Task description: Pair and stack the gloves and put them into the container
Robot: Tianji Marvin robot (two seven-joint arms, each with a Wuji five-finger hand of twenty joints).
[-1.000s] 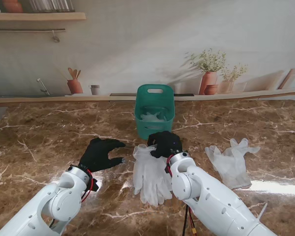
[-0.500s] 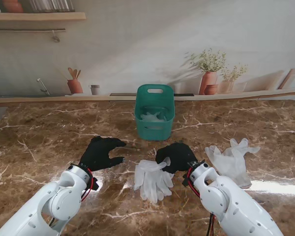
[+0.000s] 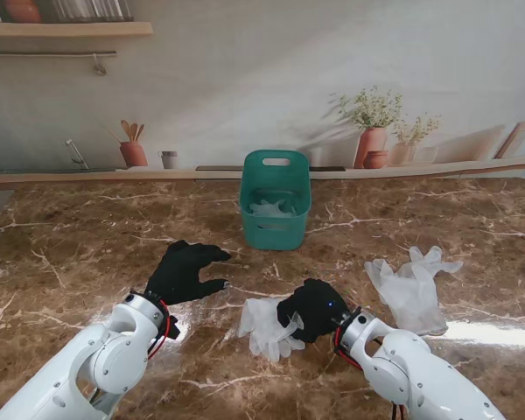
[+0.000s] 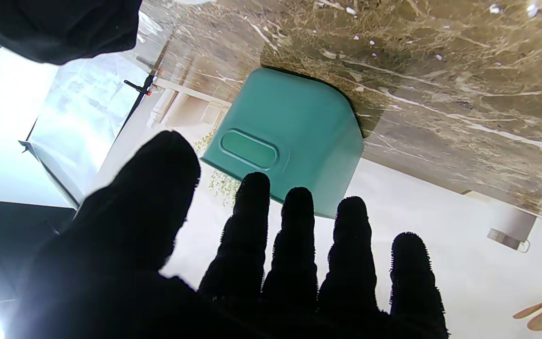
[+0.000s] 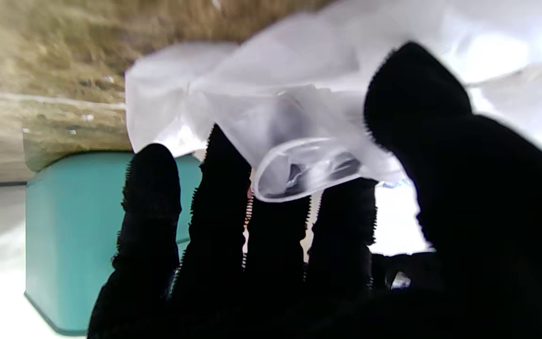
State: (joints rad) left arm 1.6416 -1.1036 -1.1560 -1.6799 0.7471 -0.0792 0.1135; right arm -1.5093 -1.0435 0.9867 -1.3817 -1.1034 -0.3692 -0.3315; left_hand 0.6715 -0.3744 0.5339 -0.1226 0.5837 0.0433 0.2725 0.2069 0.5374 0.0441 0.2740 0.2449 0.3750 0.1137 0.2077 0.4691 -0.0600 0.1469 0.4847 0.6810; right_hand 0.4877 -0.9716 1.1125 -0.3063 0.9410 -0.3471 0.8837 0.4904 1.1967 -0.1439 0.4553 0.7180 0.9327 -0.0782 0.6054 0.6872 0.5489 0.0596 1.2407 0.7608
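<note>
The right hand [image 3: 311, 308] is opening at the crumpled white gloves [image 3: 264, 325] on the marble surface [image 3: 70, 254]. The left hand [image 3: 185, 272] hovers spread and empty. Another pair [image 3: 413, 284] lies right (near the teal container [image 3: 276, 210]).

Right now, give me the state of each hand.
Left hand: open, fingers spread, holding nothing.
Right hand: part open and opening at the white gloves at the table's middle.
</note>
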